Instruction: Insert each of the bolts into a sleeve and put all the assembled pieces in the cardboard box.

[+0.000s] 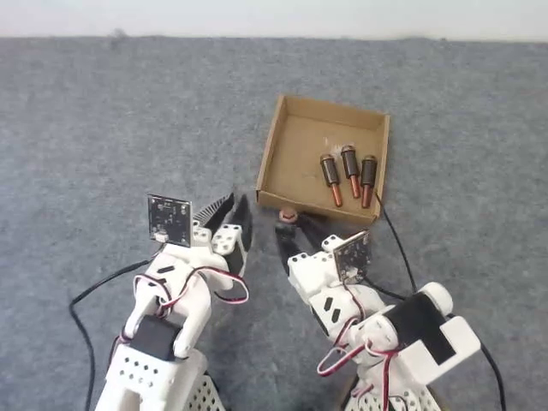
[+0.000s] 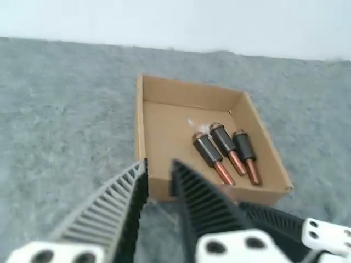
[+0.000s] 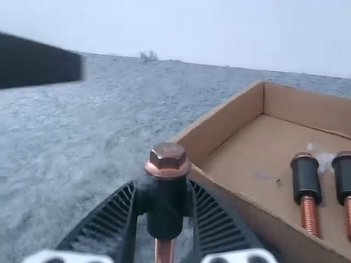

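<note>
Right fingers [image 3: 109, 219] clamped on black sleeve [image 3: 164, 205] with copper bolt [image 3: 167, 160] in it. Piece stands upright, bolt head on top, just outside near wall of cardboard box [image 3: 219, 129]. Left fingers [image 2: 203, 211] a little apart, nothing between them, tips close to same wall. Three finished pieces [image 1: 349, 175] lie side by side in box, copper ends toward arms. Grey fuzzy worktop [image 1: 103, 128] under everything.
</note>
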`<state>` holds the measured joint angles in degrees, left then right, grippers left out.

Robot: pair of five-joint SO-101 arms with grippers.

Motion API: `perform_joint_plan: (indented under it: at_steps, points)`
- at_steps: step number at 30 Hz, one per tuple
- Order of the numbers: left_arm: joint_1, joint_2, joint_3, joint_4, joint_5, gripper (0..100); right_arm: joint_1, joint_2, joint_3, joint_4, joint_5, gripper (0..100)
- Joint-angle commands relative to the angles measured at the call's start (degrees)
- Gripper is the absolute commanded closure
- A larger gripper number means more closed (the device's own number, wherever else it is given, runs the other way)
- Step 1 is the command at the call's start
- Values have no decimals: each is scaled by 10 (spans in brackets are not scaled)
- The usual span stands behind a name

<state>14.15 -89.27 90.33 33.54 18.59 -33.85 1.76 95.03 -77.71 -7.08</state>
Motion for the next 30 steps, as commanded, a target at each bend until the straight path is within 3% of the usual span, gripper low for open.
perform_joint_plan:
  at_steps: [1,10,17,30]
  points:
    - [-49,-6,-32,-1,6,989,17,-29,-24,-2,-6,992]
    - [-164,-6,62,-1,-18,988,18,-32,-11,-2,-3,992]
    - [-165,-5,66,123,-112,986,43,-35,-8,-3,24,992]
    - [-169,-2,66,132,-127,986,60,-42,-7,-3,30,992]
